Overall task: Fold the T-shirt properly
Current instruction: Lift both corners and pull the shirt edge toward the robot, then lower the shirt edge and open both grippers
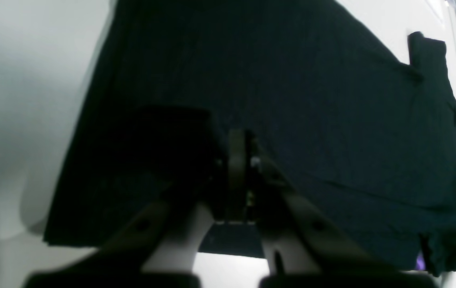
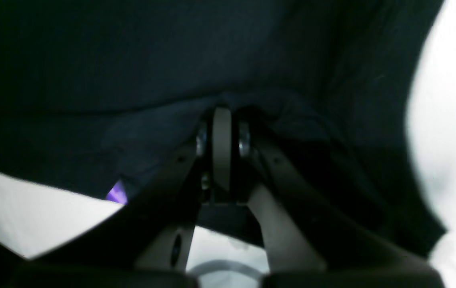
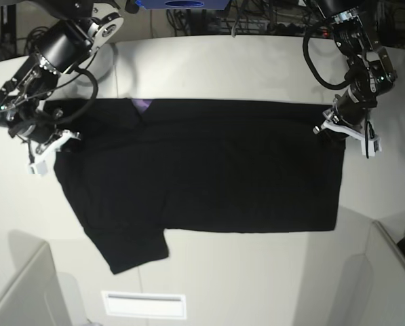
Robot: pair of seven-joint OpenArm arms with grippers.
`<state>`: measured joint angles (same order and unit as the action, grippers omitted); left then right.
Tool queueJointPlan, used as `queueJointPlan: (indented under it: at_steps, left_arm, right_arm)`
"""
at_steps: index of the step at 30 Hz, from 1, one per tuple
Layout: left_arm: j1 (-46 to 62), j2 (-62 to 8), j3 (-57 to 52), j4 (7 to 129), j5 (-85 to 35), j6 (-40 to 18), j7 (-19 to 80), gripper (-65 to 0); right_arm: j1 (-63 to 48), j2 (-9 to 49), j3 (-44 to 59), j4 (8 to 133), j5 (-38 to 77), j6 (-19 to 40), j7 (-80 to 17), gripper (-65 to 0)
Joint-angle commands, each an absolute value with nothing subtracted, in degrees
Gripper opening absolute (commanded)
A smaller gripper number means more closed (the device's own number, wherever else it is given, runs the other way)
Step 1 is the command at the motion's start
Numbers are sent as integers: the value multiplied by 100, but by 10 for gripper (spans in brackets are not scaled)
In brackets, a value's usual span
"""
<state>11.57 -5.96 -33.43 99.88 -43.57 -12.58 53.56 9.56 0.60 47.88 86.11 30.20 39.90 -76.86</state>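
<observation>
Nearest in the base view, one sleeve of the T-shirt [image 3: 202, 170] trails toward the front of the white bench [image 3: 256, 272], plain black side up across the middle. Farther back, the right end effector [image 3: 45, 146] at the scene's left edge and the left end effector [image 3: 339, 128] at the right each pinch the cloth, jaws closed narrow, probably to keep it taut for folding. A purple scrap [image 3: 142, 105] peeks at the far hem.

Two black jointed arms with looping black cables, white brackets near each grey-fingered claw [image 3: 332, 127].
</observation>
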Motion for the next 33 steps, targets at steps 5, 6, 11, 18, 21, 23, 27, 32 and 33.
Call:
queueJointPlan:
  at_steps: [5, 6, 11, 18, 21, 23, 27, 32, 33]
  left_arm:
    - [1103, -681, -3371, 10079, -4462, -1305, 5253, -650]
    - [1095, -681, -3371, 10070, -4462, -1305, 5253, -650]
    - [1033, -681, -3371, 10070, -4462, -1297, 5262, -650]
    - [1024, -690, -3371, 10079, -4462, -1297, 5279, -650]
    - [1024, -769, -3371, 10088, -4462, -1297, 5270, -587]
    - [1024, -848, -3380, 10097, -4470, -1297, 5253, -415]
    - [1024, -892, -3565, 10105, -4505, -1305, 5235, -115]
    - [1121, -857, -4233, 10554, -4532, -1341, 5288, 0]
    - [1288, -848, -4356, 10668, -4532, -1341, 5288, 0]
  right_arm:
    - [1086, 198, 4769, 8585, 3134, 4000, -7565, -650]
    - [1086, 198, 4769, 8585, 3134, 4000, -7565, -650]
    - [1121, 207, 4769, 8585, 3134, 4000, -7565, -650]
    - [1156, 207, 4804, 8585, 3134, 4000, -7565, -596]
    - [1165, 207, 4831, 8620, 3160, 4000, -7565, -408]
    - [1156, 207, 4840, 8646, 3178, 4000, -7565, -327]
    - [1147, 154, 5235, 8804, 3178, 4000, -7565, -323]
    - [919, -40, 5965, 9560, 3187, 4000, -7714, -327]
    - [822, -154, 6185, 9771, 3187, 4000, -7749, -336]
